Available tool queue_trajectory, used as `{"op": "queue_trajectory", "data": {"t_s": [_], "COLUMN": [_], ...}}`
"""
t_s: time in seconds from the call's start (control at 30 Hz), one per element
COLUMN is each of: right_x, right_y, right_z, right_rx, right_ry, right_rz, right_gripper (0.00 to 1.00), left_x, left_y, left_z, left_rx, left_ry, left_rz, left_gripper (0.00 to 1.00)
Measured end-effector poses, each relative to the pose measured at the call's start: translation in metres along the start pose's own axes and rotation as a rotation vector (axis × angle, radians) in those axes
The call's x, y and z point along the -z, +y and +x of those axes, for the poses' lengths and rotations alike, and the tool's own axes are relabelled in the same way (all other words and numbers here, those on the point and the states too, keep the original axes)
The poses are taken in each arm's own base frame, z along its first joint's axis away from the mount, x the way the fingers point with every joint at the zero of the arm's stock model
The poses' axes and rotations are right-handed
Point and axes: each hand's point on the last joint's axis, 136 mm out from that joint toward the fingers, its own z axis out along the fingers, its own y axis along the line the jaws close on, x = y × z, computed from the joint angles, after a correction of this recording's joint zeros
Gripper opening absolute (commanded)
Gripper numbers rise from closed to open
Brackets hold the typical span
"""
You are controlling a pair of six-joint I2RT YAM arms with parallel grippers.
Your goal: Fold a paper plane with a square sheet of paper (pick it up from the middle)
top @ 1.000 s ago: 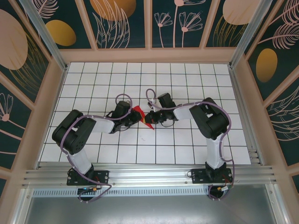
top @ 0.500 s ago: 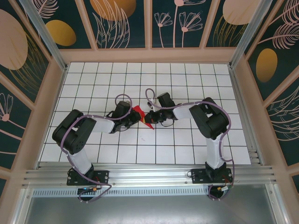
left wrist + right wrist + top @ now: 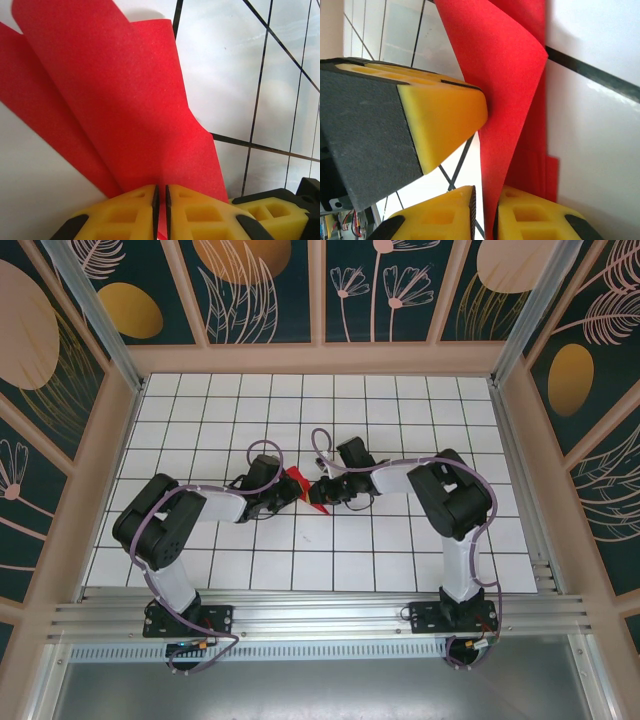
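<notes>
- The white gridded counter [image 3: 200,430] carries the work. Both arms reach in from the lower corners of the top view and meet near its middle.
- The square sheet of paper [image 3: 300,480] sits between the two arm tips at the centre of that view. It is bent into layers, not flat. In the left wrist view, two red flaps fan up toward the upper left of the frame. A pointed tip already shows in the top view.
- The left pincer [image 3: 161,192] is at the bottom centre of its own view. Its jaws are almost together, clamped on the red edge that runs between them.
- The right pincer [image 3: 485,197] is narrow too, with the sheet rising between its jaws at the bottom centre. A sliver of gap shows on the left side of the paper, so I cannot tell whether it pinches or merely brackets it.
- Step in hand, as I judge it, is a mid-task fold, with the left side anchoring while the right side works the crease.
- The next move likely calls for the right pincer either to grip firmly or to back out cleanly. It should not drag the thin sheet, and the left clamp should hold steady.
</notes>
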Motion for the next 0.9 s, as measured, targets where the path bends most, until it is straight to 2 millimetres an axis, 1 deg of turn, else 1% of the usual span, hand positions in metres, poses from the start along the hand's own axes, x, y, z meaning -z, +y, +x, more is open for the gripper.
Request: {"op": "queue_trajectory", "data": {"t_s": [0.1, 0.23, 0.4, 0.5, 0.7, 0.9], "right_x": [0.005, 0.009, 0.01, 0.011, 0.013, 0.014], "right_y": [0.003, 0.007, -0.003, -0.008, -0.012, -0.015], "right_z": [0.001, 0.0, 0.005, 0.005, 0.006, 0.009], "right_rx": [0.0, 0.007, -0.004, -0.01, -0.028, -0.081], "right_ry": [0.001, -0.002, 0.001, -0.005, -0.016, -0.006], "right_rz": [0.009, 0.013, 0.043, 0.052, 0.046, -0.005], "right_gripper": [0.2, 0.15, 0.05, 0.0, 0.0, 0.0], "left_x": [0.0, -0.001, -0.001, -0.001, 0.0, 0.005], "left_y": [0.0, 0.0, 0.0, 0.0, 0.0, -0.009], "left_z": [0.0, 0.0, 0.0, 0.0, 0.0, -0.001], "left_rx": [0.001, 0.003, 0.003, 0.003, 0.002, -0.024], "left_ry": [0.004, 0.008, 0.008, 0.009, 0.011, 0.005], "left_rz": [-0.007, -0.013, -0.013, -0.014, -0.013, 0.022], "left_gripper": [0.16, 0.16, 0.16, 0.16, 0.17, 0.24]}}
